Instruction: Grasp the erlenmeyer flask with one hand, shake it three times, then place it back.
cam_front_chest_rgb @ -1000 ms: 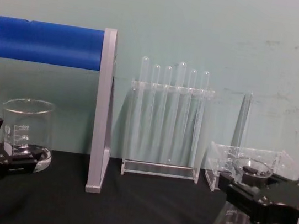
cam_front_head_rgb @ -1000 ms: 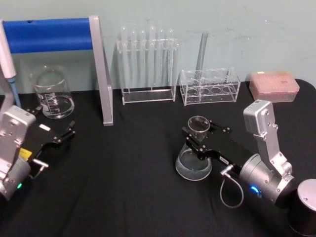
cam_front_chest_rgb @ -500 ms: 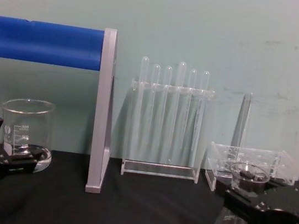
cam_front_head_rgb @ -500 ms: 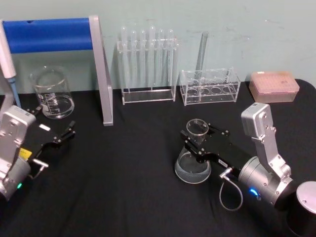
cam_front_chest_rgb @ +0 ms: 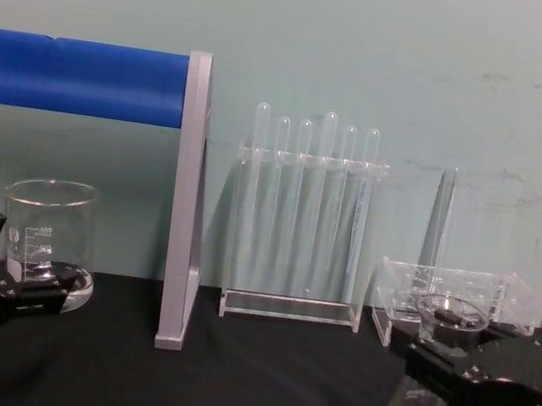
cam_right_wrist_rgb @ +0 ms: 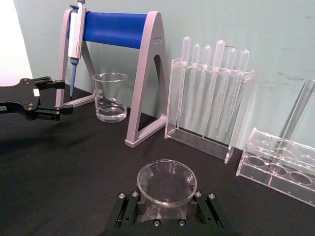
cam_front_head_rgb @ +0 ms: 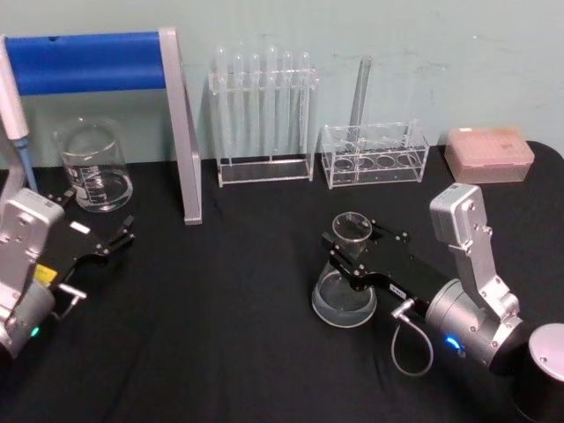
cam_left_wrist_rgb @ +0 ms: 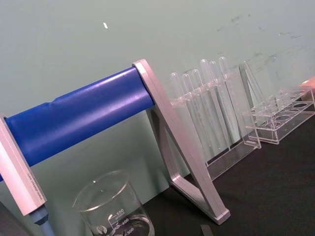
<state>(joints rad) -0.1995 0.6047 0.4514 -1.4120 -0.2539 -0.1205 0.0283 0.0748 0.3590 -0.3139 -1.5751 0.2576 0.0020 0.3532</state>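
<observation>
Erlenmeyer flask (cam_front_head_rgb: 344, 301): glass, rigid, prob. light, slippery, fragile; best hold at neck. R end effector (cam_front_head_rgb: 354, 249) clenched on neck. L end effector (cam_front_head_rgb: 99, 214) parked, released.

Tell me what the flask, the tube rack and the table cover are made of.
Erlenmeyer flask, neck in the right gripper: seemingly glass, clear and glossy, black showing through. Tube rack: clear plastic, likely acrylic, flat sheets with bright edges. Table cover: black, matte, probably cloth or mat.
</observation>
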